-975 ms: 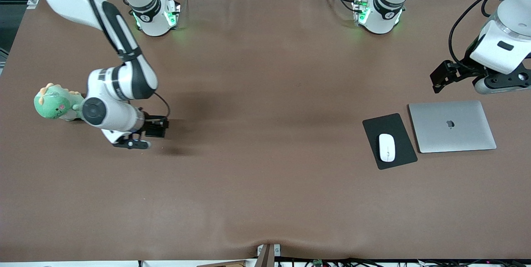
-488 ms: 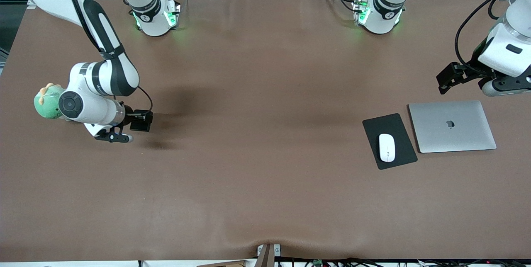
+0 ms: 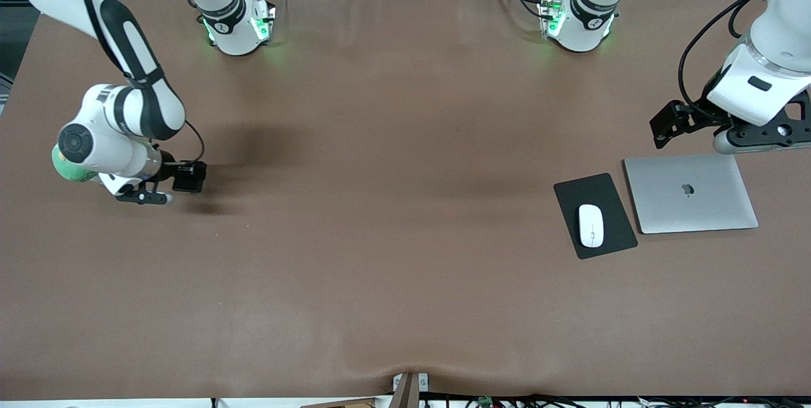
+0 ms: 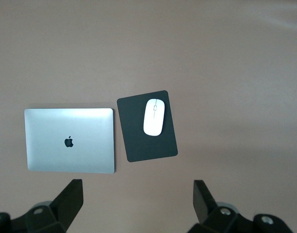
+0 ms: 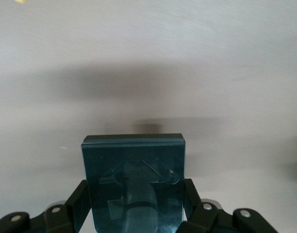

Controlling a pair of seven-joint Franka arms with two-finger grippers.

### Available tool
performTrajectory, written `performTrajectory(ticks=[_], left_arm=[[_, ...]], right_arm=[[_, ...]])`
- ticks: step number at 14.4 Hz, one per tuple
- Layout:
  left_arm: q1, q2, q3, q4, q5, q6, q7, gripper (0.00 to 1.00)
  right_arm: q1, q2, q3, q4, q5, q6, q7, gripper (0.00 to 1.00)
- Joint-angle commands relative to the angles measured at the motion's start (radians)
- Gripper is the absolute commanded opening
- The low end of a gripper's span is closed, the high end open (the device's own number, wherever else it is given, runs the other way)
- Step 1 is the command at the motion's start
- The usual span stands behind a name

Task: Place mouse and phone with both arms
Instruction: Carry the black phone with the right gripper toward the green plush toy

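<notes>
The white mouse point(image 3: 590, 225) lies on a black mouse pad point(image 3: 607, 194) toward the left arm's end of the table; both also show in the left wrist view, the mouse point(image 4: 153, 117) on the pad point(image 4: 138, 145). My left gripper point(image 3: 760, 134) is open and empty in the air, over the table by the laptop's edge; the left wrist view shows it wide apart point(image 4: 137, 204). My right gripper point(image 3: 146, 196) is shut on the black phone point(image 5: 133, 174), held low over the table near the right arm's end. The front view hides the phone under the wrist.
A closed silver laptop point(image 3: 690, 192) lies beside the mouse pad, also in the left wrist view point(image 4: 69, 140). A green plush toy point(image 3: 63, 168) sits by the right arm's end, mostly hidden by that arm. Brown cloth point(image 3: 393, 237) covers the table.
My right arm has carried the phone toward the right arm's end of the table, up to the plush toy. My left arm has shifted slightly above the laptop's edge.
</notes>
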Motion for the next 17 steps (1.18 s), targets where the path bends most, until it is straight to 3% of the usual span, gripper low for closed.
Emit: performTrajectory(ticks=[1,5,9,10,11,13,17], left_arm=[[0.000,0.008,0.002,0.025,-0.025,-0.002,0.016,1.00],[-0.015,0.002,-0.004,0.027,-0.028,-0.002,0.002,1.00],[-0.015,0.005,-0.005,0.027,-0.028,-0.002,0.001,1.00],[-0.016,0.005,-0.005,0.028,-0.028,0.000,0.001,1.00],[-0.016,0.007,-0.006,0.028,-0.028,0.000,0.001,1.00],[-0.015,0.007,-0.005,0.028,-0.026,-0.002,0.004,1.00],[-0.016,-0.001,-0.006,0.030,-0.026,-0.002,0.002,1.00]], right_arm=[[-0.044,-0.047,0.019,-0.075,-0.010,0.037,-0.025,0.00],[-0.055,-0.039,0.019,-0.162,-0.012,0.157,-0.027,0.00],[-0.069,-0.032,0.019,-0.163,-0.012,0.165,-0.036,0.00],[-0.084,-0.018,0.021,-0.160,-0.012,0.168,-0.031,0.09],[-0.092,-0.007,0.021,-0.155,-0.012,0.168,-0.031,0.31],[-0.091,0.002,0.021,-0.149,-0.010,0.168,-0.030,1.00],[-0.068,0.001,0.028,-0.095,-0.010,0.119,-0.034,1.00]])
